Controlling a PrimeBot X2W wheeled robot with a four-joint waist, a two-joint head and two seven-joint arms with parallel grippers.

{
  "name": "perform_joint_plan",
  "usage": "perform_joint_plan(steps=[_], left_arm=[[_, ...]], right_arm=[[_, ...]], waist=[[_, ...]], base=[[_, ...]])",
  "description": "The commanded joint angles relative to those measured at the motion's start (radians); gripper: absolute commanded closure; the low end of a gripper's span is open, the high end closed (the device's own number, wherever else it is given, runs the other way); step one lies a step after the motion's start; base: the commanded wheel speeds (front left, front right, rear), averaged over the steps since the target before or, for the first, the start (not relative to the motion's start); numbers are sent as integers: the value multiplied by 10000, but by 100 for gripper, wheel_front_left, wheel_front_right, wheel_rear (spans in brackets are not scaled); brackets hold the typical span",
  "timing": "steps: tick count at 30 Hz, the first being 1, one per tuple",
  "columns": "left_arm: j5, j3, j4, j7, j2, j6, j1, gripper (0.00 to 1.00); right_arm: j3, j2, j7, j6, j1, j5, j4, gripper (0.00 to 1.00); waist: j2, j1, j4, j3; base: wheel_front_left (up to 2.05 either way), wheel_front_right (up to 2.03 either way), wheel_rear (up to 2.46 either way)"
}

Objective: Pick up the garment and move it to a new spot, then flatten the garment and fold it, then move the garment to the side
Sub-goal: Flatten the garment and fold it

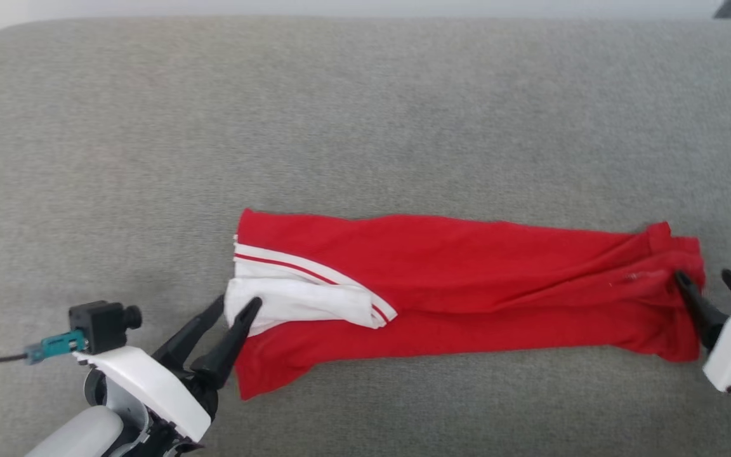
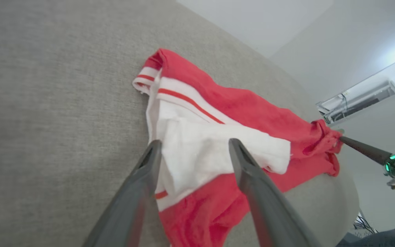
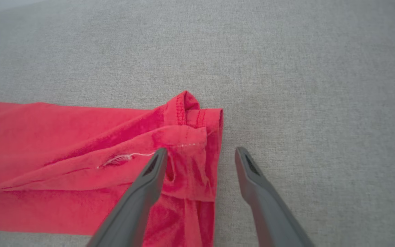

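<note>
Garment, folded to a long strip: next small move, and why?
Probably close only the right: left gripper sits open astride the white sleeve, right gripper open astride the hem edge of the garment. Neither grips cloth now, so the hem end needs pinching before another fold.

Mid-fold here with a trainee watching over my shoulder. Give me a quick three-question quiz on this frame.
1. True or false: the right gripper is shut on the garment's red hem.
2. What lies between the fingertips of the left gripper? A) the white sleeve B) black lettering C) nothing
3. Fill in: the garment lies as a long strip on a ___ fabric surface.

Key
1. False: the right gripper is open, with one finger over the hem and the other over the surface.
2. A
3. grey
</note>
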Motion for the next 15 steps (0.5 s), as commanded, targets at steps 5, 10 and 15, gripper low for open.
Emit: perform_joint_plan(steps=[5, 10, 15], left_arm=[[844, 1630, 51, -44, -920, 10, 1123, 0], [2446, 3354, 301, -44, -1899, 8, 1964, 0], [4047, 4626, 280, -45, -2518, 8, 2524, 0]], right_arm=[[-617, 198, 228, -4, 250, 191, 616, 0], [-494, 204, 289, -2, -23, 369, 1531, 0], [-546, 169, 303, -2, -255, 641, 2267, 0]], waist=[[-1, 0, 533, -425], [-1, 0, 894, -582], [-1, 0, 1108, -605]], base=[[0, 0, 0], [0, 0, 0], [0, 0, 0]])
